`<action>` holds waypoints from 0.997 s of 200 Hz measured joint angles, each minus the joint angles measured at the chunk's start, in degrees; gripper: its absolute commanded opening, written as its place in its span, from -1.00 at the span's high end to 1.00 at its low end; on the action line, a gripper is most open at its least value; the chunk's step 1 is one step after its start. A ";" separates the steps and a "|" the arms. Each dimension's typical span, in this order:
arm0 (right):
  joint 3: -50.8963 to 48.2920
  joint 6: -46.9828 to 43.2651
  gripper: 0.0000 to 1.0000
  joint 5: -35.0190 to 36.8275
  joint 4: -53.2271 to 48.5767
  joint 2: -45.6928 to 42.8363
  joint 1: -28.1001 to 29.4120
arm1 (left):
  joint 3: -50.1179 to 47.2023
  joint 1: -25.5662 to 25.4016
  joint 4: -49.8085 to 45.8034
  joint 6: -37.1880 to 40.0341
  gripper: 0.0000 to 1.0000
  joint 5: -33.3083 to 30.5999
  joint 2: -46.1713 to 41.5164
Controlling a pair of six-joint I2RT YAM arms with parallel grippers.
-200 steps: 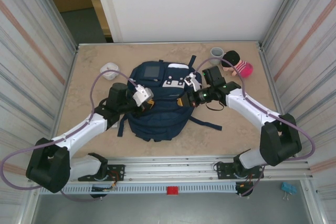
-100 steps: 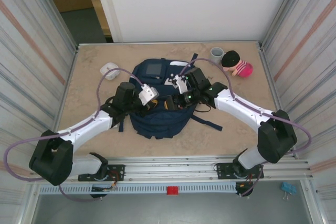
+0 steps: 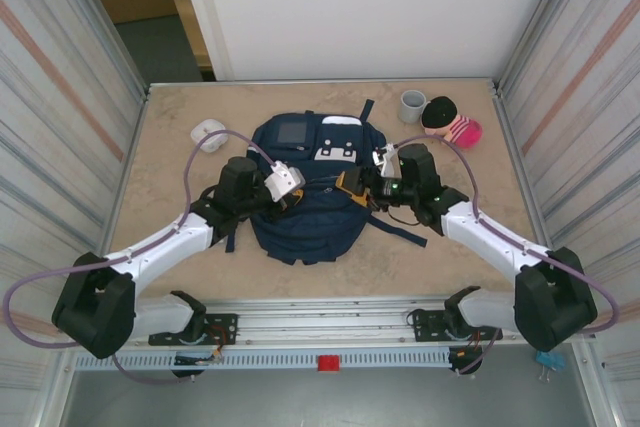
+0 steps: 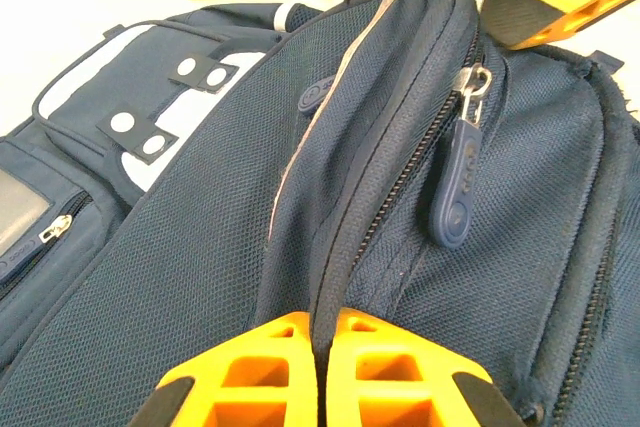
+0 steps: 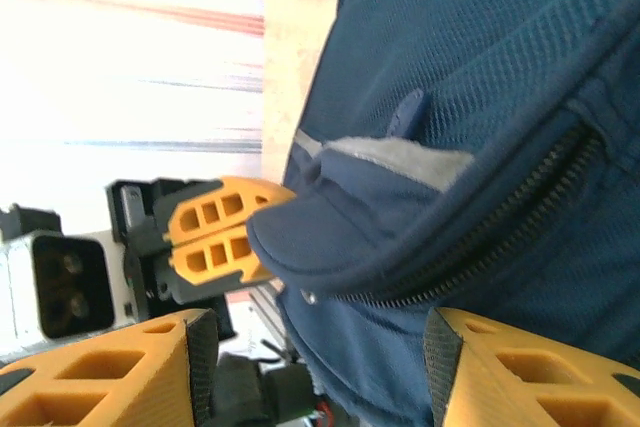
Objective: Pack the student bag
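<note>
Beige mottled desk [image 3: 170, 157], ribbed metal side walls [image 3: 60, 97], plain white wall [image 3: 350, 7] behind. The student bag [image 3: 300, 222], navy with a coarse mesh weave, lies flat mid-desk under both hands. Left hand [image 4: 320, 367] is clamped tight on a raised fold of bag fabric beside the zip. A smooth blue zipper pull [image 4: 458, 197] hangs just ahead of it. Right hand [image 3: 350, 185] is spread wide and holds nothing, with the lifted flap between its orange fingers [image 5: 520, 377]. Grey mug [image 3: 412, 102] and plush doll [image 3: 450, 122] sit beyond the right hand, apart from the bag.
</note>
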 measured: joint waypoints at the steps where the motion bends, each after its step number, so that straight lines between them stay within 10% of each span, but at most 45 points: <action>1: 0.00 0.13 -0.15 0.00 0.15 0.09 0.00 | 0.00 0.00 -0.02 0.02 1.00 0.00 0.00; 41: -0.02 7.78 -0.10 0.00 6.40 3.56 -0.26 | -0.11 0.04 -0.37 1.42 1.00 0.48 -0.26; 75: -0.02 11.23 0.41 0.55 8.66 4.63 -0.50 | -0.11 0.15 -1.55 3.23 0.94 1.44 -1.51; 124: -1.81 16.02 0.99 1.57 12.90 6.25 -0.70 | -0.09 -1.60 -6.27 2.29 0.29 1.64 -5.03; 199: -1.77 16.13 1.00 3.04 12.76 6.38 0.17 | 4.17 -7.93 -17.57 -33.09 -0.14 -5.90 -14.21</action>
